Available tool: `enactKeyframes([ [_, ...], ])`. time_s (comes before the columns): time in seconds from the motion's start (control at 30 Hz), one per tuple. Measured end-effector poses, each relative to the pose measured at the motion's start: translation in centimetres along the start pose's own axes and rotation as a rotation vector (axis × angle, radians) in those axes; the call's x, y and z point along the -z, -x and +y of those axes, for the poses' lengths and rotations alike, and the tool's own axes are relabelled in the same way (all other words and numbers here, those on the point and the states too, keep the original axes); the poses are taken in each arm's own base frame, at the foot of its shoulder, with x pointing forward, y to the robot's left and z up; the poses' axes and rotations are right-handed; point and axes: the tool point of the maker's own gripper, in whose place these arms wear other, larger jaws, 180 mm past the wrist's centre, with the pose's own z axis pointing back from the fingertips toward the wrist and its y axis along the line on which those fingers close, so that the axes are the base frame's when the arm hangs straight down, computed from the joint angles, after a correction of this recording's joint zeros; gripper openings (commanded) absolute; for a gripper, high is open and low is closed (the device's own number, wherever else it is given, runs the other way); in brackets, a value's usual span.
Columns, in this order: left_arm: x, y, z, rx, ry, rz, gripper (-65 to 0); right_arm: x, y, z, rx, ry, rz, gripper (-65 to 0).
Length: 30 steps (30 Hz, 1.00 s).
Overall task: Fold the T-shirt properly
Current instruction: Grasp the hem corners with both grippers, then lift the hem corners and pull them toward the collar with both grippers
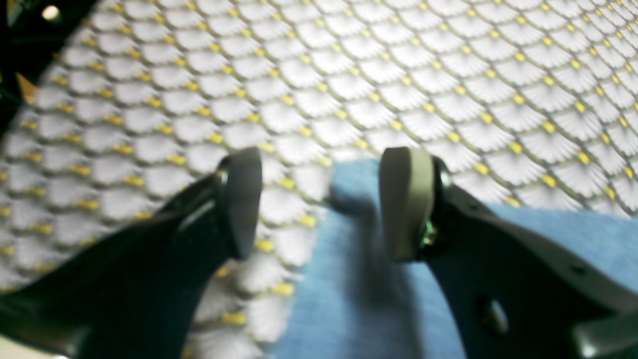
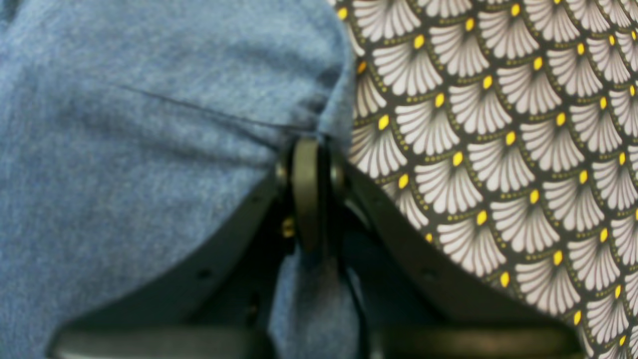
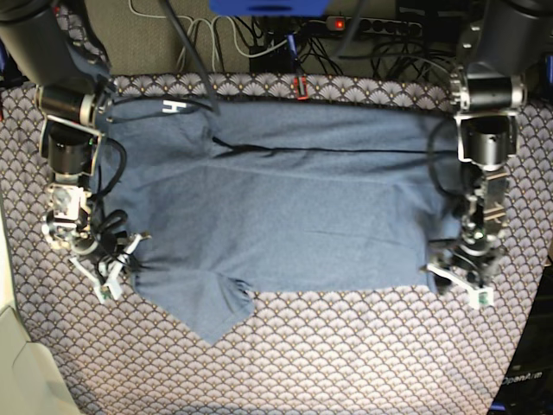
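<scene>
The slate-blue T-shirt (image 3: pixel 302 199) lies spread wide across the table, with a fold line running near its far edge and one sleeve pointing toward the near side. At the base view's left, my right gripper (image 3: pixel 112 275) is shut on the shirt's edge; the right wrist view shows its jaws (image 2: pixel 311 144) pinching a pleat of the blue fabric (image 2: pixel 149 149). At the base view's right, my left gripper (image 3: pixel 458 278) hovers at the shirt's other end. In the left wrist view it (image 1: pixel 324 199) stands open, with a corner of the T-shirt (image 1: pixel 339 279) lying between its fingers, close to the pale one (image 1: pixel 406 204).
The grey fan-scale table cover (image 3: pixel 346 363) shows all around the shirt. Cables and a power strip (image 3: pixel 363 26) run behind the table's far edge. A white object (image 3: pixel 17 363) sits at the near left corner.
</scene>
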Motion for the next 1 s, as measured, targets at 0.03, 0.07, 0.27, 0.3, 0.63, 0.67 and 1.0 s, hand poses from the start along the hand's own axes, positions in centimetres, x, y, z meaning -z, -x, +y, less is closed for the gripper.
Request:
enactKeyframes([
  [0.03, 0.1, 0.8, -0.5, -0.006, 0.011, 0.012, -28.0, 0.0, 0.0, 0.0, 0.000, -0.001, 0.000, -65.0],
  [0.07, 0.2, 1.3, -0.9, -0.010, 0.016, 0.011, -28.0, 0.0, 0.0, 0.0, 0.000, -0.001, -0.001, -65.0],
  [0.27, 0.8, 2.5, -0.2, -0.047, -0.021, -0.020, -28.0, 0.0, -0.1, 0.1, 0.000, -0.001, -0.001, -65.0],
  [0.3, 0.8, 2.6, 0.0, -0.049, -0.025, -0.020, -28.0, 0.1, -0.1, 0.1, 0.000, -0.002, -0.001, -65.0],
  [0.63, 0.8, 3.3, 0.3, -0.051, -0.032, -0.002, -28.0, 0.1, -0.1, 0.2, 0.000, -0.003, -0.001, -65.0],
  [0.67, 0.8, 3.3, 0.3, -0.051, -0.032, -0.002, -28.0, 0.1, -0.1, 0.2, 0.000, -0.003, -0.001, -65.0],
  [1.0, 0.8, 3.3, 0.2, -0.053, -0.031, -0.003, -28.3, 0.1, -0.1, 0.2, 0.000, -0.003, -0.001, -65.0],
])
